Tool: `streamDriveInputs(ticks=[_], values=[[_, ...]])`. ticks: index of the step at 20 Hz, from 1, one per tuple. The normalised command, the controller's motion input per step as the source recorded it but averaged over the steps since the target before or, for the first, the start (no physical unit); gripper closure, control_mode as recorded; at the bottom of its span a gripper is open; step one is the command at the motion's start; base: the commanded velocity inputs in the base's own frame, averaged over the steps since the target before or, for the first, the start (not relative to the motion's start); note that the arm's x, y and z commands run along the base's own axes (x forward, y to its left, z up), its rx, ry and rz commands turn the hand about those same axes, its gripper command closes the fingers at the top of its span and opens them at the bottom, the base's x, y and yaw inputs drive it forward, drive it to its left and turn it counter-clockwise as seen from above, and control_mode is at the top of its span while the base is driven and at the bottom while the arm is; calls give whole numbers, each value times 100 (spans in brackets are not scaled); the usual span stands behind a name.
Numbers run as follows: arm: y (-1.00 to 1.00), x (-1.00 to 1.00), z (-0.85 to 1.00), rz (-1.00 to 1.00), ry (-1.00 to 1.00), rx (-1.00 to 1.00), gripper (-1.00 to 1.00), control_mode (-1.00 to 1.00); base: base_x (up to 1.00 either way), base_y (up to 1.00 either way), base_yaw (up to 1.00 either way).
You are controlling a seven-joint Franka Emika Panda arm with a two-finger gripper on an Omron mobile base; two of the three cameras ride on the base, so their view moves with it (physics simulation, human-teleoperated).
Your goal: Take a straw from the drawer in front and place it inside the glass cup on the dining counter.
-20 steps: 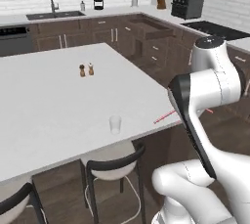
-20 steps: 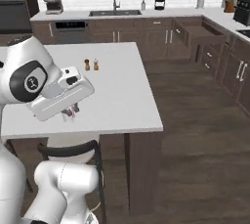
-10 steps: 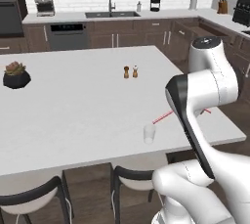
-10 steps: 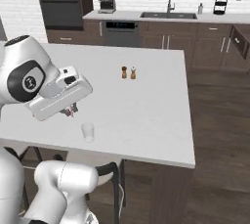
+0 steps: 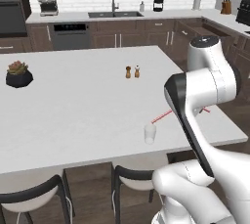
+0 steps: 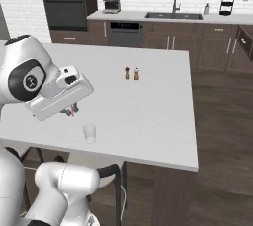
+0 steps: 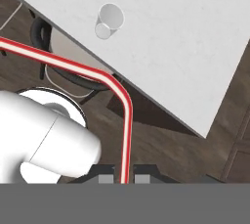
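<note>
Red-pink with a white stripe, the straw (image 7: 128, 135) rises from between the two dark finger tips of the gripper (image 7: 124, 179), which is pinched tight on its lower end. In the hand view the straw runs up from the tips, bends, and stretches away toward the left edge. From the left base view a short length of it pokes out beside the arm's forearm, slanting down toward the glass cup (image 5: 150, 133), its tip just above and to the right of the rim. Ahead of the gripper in the hand view, the clear tumbler stands upright near the edge of the dining counter (image 7: 185, 37), its open mouth facing up. The held straw is apart from the cup. In the right base view the cup (image 6: 89, 133) sits just below and right of the hand. Farther out on the white top stand two small shakers (image 5: 132, 72), side by side, and a potted plant (image 5: 18, 74) well off to the left
</note>
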Motion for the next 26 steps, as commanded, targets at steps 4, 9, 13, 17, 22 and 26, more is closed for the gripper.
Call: streamDriveInputs(ticks=[4, 9, 13, 17, 22, 26], values=[[0, 0, 0, 0, 0, 0, 100, 100, 100, 0, 0], [0, 86, 12, 1, 7, 1, 100, -100, 0, 0, 0], [0, 54, 16, 3, -4, -11, 100, -100, 0, 0, 0], [0, 23, 7, 5, -10, -21, 100, -100, 0, 0, 0], [0, 1, -1, 9, -14, -27, 100, -100, 0, 0, 0], [0, 0, -3, 13, -18, -24, 100, -100, 0, 0, 0]])
